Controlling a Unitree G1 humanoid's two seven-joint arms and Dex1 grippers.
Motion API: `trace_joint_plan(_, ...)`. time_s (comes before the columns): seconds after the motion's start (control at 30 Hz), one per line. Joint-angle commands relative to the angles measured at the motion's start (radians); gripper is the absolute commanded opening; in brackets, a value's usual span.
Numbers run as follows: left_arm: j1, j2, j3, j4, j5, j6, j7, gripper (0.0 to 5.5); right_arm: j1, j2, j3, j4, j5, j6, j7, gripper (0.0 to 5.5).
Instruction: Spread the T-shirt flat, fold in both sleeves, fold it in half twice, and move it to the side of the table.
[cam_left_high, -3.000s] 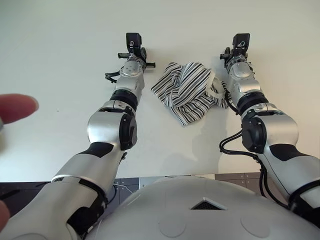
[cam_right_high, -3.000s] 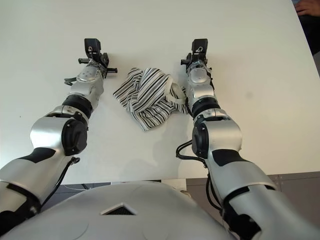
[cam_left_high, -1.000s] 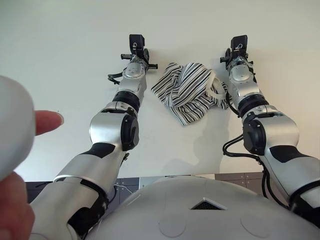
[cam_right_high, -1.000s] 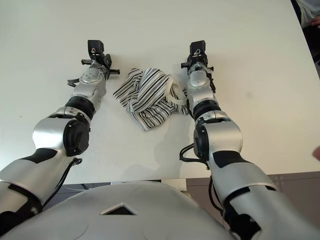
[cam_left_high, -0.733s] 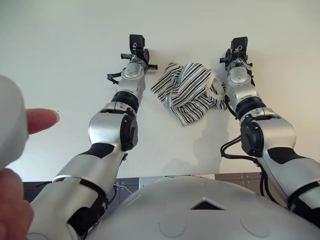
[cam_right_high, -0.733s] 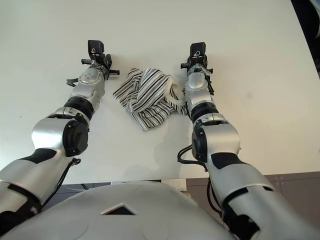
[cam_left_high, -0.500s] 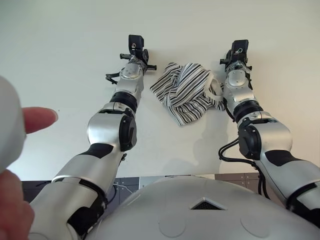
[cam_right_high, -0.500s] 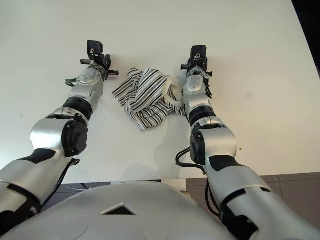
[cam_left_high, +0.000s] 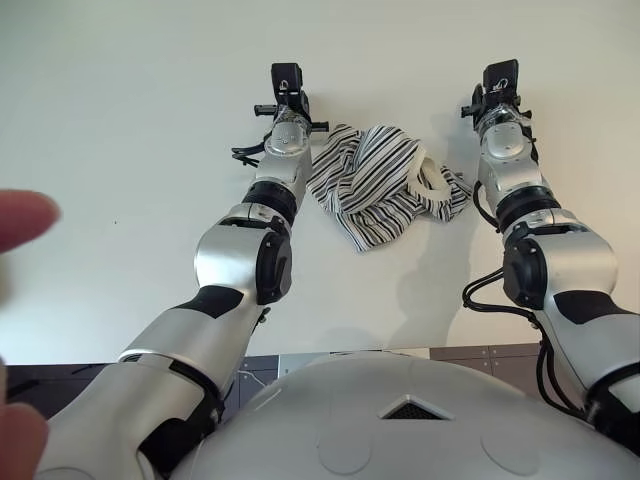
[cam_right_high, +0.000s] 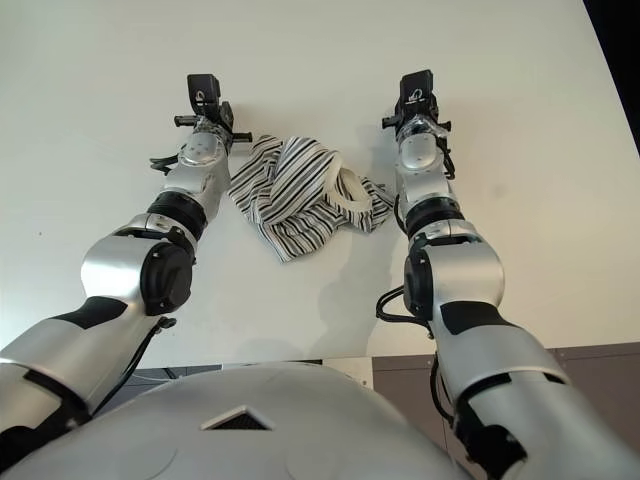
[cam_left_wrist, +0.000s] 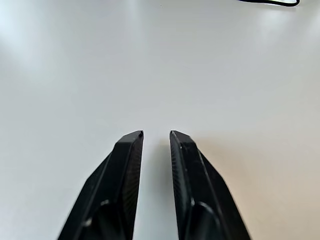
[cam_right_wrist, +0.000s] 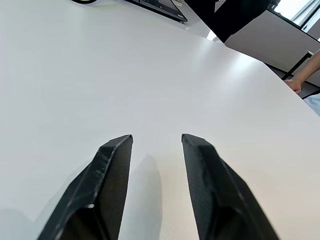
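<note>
Desk (cam_left_high: 110, 300) near edge: both arms come in over it. Further in is the T-shirt (cam_left_high: 375, 185), black/white stripes, crumpled in a heap, not spread, no fold made. Its white collar band (cam_left_high: 432, 186) loops out on the shirt's right side. The shirt sits set back from the near edge, well apart from the right edge, between the two forearms. Left forearm (cam_left_high: 283, 160) runs along the shirt's left margin, touching or just overlapping, can't tell which. Right forearm (cam_left_high: 510, 170) is just beside the right margin. Past the shirt, toward the far edge: left tool (cam_left_wrist: 156, 134) is released, with a narrow gap between its fingers (cam_left_wrist: 127, 165), low over the white desk top and pointing at the far edge. Right tool (cam_right_wrist: 156, 137) is also released, with a wider gap, same heading, low over the desk top. Whether the tips touch the surface: can't tell for either. Both tools are apart from the cloth. Farther out, a thin black cable (cam_left_wrist: 270, 2) lies on the desk ahead of the left tool. A dark flat object (cam_right_wrist: 157, 7) sits toward the far edge ahead of the right tool, too cropped to identify.
</note>
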Motion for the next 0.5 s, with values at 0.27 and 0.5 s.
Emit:
trace_joint_plan(0.27, -0.345, 0.150, 0.038, -0.174, -0.067, -0.083, -0.078, 0.97, -0.299, -0.070, -0.086, -0.300, 0.105, -0.007, 0.030, 1.79)
trace_joint_plan(0.5, -0.563, 0.251, 0.026, 0.017, -0.028, -0.022, -0.129, 0.97, -0.551, -0.077, -0.093, -0.016, 0.081, 0.030, -0.041, 1.79)
